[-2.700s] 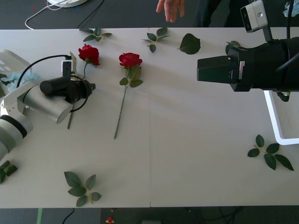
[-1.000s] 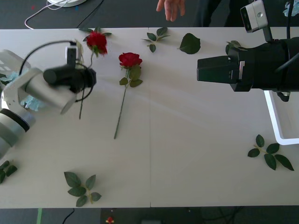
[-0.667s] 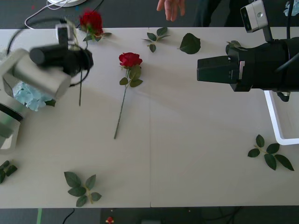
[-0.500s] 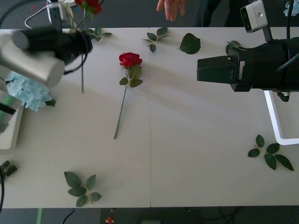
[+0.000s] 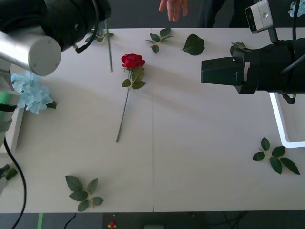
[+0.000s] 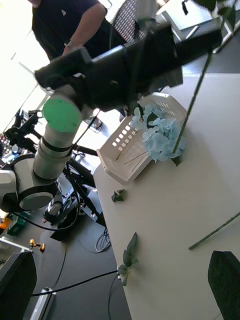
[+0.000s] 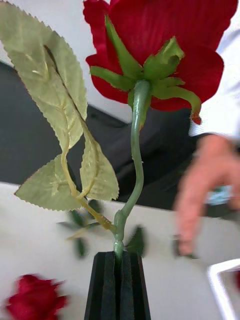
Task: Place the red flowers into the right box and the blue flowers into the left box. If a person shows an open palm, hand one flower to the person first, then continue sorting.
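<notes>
My left gripper (image 7: 119, 282) is shut on the stem of a red rose (image 7: 160, 45), held upright high above the table's far left. In the front view that rose's stem (image 5: 109, 52) hangs below the raised left arm (image 5: 43, 28). A second red rose (image 5: 133, 61) lies on the table to its right. Blue flowers (image 5: 28, 93) rest against the left box (image 6: 125, 150) at the left edge. The right box (image 5: 281, 126) shows its rim at the right edge. A person's hand (image 5: 175, 8) hangs at the far edge, fingers down. My right gripper (image 6: 120, 297) hovers open and empty at the right.
Loose green leaf sprigs lie at the near left (image 5: 83, 191), near right (image 5: 274, 157) and along the far edge (image 5: 159, 38). A single large leaf (image 5: 193, 45) lies at the far middle. The raised left arm stands over the far left corner.
My left arm has lifted the rose off the table, up and toward the far edge, then rightward. The blue flowers it covered now show. The right arm and the person's hand have not moved.
</notes>
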Robot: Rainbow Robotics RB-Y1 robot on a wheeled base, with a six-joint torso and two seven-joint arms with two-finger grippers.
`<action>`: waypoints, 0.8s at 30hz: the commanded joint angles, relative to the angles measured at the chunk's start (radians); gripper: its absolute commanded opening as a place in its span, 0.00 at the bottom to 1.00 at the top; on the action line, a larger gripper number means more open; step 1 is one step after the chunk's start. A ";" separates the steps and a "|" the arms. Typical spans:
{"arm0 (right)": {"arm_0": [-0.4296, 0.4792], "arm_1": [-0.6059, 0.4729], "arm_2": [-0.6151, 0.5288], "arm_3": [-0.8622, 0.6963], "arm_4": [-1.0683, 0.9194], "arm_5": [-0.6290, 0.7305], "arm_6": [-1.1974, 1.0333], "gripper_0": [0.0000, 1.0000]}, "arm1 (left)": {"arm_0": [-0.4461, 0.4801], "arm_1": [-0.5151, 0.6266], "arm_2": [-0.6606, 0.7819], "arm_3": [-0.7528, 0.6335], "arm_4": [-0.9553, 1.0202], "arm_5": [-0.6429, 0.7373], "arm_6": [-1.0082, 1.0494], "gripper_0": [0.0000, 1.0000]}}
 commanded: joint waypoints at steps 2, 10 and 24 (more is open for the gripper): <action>0.009 0.015 0.002 -0.030 -0.014 -0.005 0.025 1.00 | 0.006 -0.045 0.038 -0.129 0.082 -0.019 0.024 0.00; 0.009 0.015 0.002 -0.030 -0.014 -0.005 0.025 1.00 | 0.006 -0.067 0.018 -0.264 0.187 -0.019 0.024 0.00; 0.009 0.015 0.002 -0.030 -0.014 -0.005 0.025 1.00 | 0.012 -0.096 -0.092 -0.387 0.233 -0.027 0.033 0.00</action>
